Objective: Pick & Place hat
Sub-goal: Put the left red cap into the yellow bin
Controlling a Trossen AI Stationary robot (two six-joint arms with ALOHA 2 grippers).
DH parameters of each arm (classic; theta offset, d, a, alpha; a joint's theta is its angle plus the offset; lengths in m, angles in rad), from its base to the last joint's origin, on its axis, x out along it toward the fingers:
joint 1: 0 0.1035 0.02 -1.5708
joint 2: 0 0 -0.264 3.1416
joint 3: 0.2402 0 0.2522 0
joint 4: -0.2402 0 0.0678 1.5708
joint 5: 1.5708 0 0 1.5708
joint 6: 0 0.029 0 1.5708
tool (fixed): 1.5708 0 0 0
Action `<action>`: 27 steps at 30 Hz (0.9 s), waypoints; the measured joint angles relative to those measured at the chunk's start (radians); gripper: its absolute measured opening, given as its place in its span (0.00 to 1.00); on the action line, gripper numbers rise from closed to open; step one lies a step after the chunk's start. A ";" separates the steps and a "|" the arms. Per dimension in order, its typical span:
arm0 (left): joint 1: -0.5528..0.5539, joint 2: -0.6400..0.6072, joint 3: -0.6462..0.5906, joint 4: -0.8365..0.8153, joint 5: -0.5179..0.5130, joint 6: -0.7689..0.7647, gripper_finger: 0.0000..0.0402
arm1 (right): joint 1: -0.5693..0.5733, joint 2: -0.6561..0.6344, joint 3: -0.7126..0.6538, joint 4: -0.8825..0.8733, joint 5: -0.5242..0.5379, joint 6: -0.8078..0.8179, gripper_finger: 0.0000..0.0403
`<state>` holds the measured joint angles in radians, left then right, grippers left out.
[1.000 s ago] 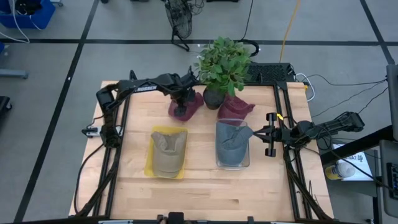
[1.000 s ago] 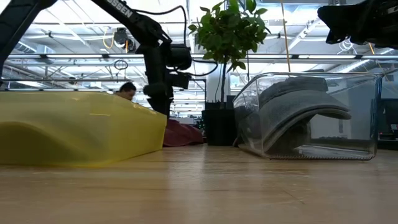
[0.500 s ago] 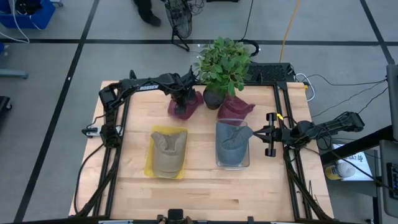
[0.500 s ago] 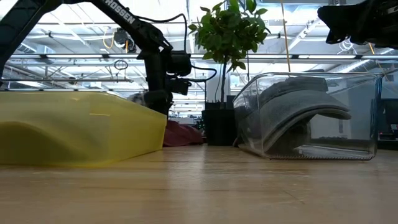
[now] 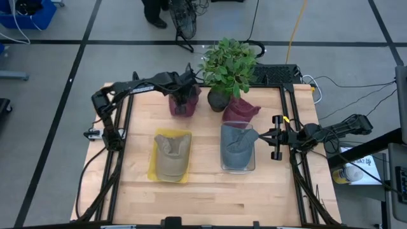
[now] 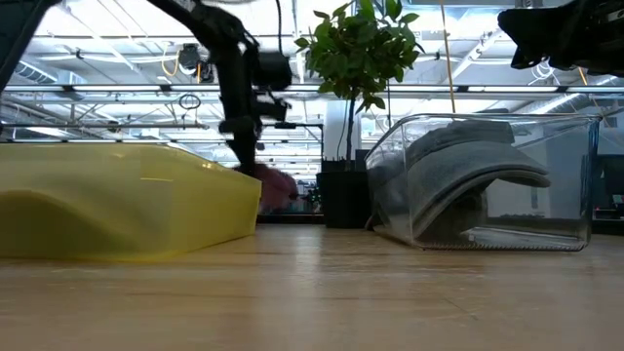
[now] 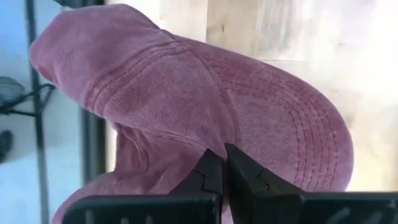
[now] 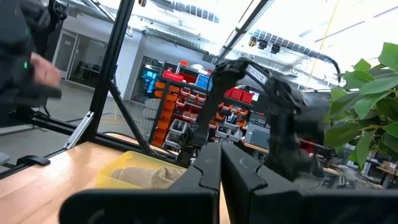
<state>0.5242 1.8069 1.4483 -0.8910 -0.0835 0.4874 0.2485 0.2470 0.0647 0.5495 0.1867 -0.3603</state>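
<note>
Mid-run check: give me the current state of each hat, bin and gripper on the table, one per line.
left gripper: shut on the maroon hat, at the table's far side.
maroon hat: pinched by the left gripper, appears raised off the table.
second maroon hat: lying on the table by the potted plant.
tan hat: inside the yellow bin.
grey hat: inside the clear bin.
right gripper: shut, empty, beside the clear bin.

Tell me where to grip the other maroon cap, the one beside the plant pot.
Probably the second maroon cap's crown edge facing the clear bin, coming from above: the potted plant crowds its far side and leaves overhang it. The left pincer is shut on the first maroon cap; the right pincer waits shut beside the bin.
</note>
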 joint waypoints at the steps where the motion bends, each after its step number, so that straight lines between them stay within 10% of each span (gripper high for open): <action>1: -0.006 -0.027 0.000 -0.013 -0.010 -0.001 0.02 | 0.000 0.000 0.000 0.000 0.000 0.000 0.00; 14: -0.213 -0.374 0.000 -0.285 -0.084 -0.279 0.01 | 0.000 0.000 0.000 0.000 0.000 0.004 0.00; 27: -0.667 -0.398 0.000 -0.416 -0.178 -0.662 0.01 | 0.000 0.000 0.000 0.000 0.000 0.007 0.00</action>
<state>-0.1428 1.4086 1.4487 -1.3071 -0.2619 -0.1748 0.2485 0.2474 0.0647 0.5491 0.1867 -0.3533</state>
